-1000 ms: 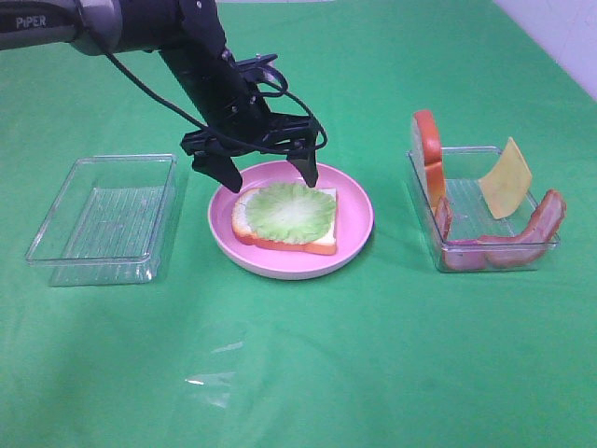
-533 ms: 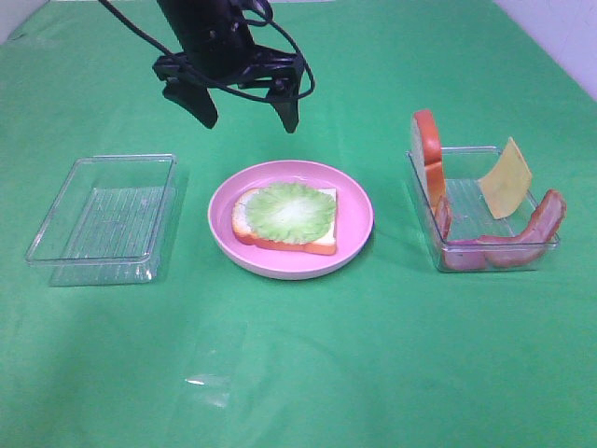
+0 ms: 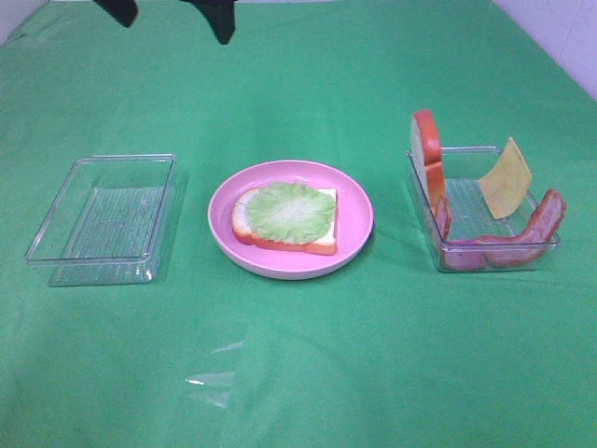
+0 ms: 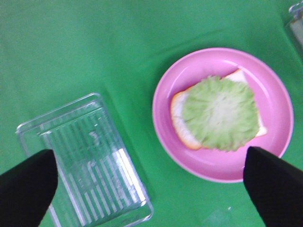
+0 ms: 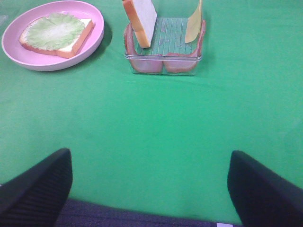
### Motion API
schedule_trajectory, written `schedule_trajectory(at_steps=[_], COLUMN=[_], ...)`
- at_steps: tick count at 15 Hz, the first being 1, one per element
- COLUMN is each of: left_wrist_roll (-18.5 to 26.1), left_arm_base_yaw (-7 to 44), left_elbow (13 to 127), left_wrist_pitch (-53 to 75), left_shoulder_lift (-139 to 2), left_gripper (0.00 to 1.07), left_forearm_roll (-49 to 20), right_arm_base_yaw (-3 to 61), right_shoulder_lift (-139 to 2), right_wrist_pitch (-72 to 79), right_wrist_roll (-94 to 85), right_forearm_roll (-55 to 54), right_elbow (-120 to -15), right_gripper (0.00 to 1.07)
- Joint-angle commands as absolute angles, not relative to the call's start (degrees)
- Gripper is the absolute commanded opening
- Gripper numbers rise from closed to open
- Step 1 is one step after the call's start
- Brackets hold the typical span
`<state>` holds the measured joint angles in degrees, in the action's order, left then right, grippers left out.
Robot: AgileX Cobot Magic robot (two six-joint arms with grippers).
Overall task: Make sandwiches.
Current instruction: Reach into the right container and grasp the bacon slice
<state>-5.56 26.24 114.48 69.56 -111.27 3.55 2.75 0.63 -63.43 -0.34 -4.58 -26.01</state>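
Observation:
A white bread slice (image 3: 322, 241) topped with a pale green lettuce leaf (image 3: 291, 212) lies flat on the round pink plate (image 3: 359, 201) mid-table. The same lettuce leaf (image 4: 220, 113) shows in the left wrist view. A second bread slice (image 3: 427, 149) stands upright in the clear right tray (image 3: 466, 191), with a yellow cheese square (image 3: 505, 179) and bacon strips (image 3: 536, 229). My left gripper (image 3: 171, 14) is open and empty, high at the far edge, well clear of the plate. My right gripper (image 5: 150, 187) hangs open and empty over the near table edge, short of the tray (image 5: 163, 64).
An empty clear tray (image 3: 103, 219) sits left of the plate on the green cloth. A small clear scrap (image 3: 210, 378) lies on the cloth in front.
My left gripper has lifted from just above the plate and pulled back to the far edge, open throughout. The lettuce stays on the bread. Nothing else moved.

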Motion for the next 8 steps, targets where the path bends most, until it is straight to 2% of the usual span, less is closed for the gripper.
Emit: schedule_trajectory(at_steps=[1, 4, 6, 8], left_wrist_roll=[-6.1, -6.1, -6.0, -6.0], left_arm_base_yaw=[24.8, 16.4, 10.5, 6.6], left_elbow=[106.9, 88.0, 78.2, 70.4], left_wrist_pitch=[75.5, 75.4, 75.4, 74.4], left_shoulder_lift=[-104.7, -89.8, -80.8, -74.0], left_gripper=[1.02, 1.02, 1.02, 1.02], left_forearm_roll=[6.0, 6.1, 6.1, 6.1], right_arm_base_yaw=[2.8, 2.8, 2.8, 2.8], right_shoulder_lift=[1.7, 1.7, 1.7, 1.7], right_wrist_pitch=[-63.1, -63.1, -63.1, -63.1], right_wrist_roll=[0.0, 0.0, 0.0, 0.0], right_forearm_roll=[-4.7, -4.8, -4.8, -4.8], right_elbow=[-25.8, -25.8, -25.8, -25.8], right_gripper=[0.87, 0.87, 0.87, 0.87])
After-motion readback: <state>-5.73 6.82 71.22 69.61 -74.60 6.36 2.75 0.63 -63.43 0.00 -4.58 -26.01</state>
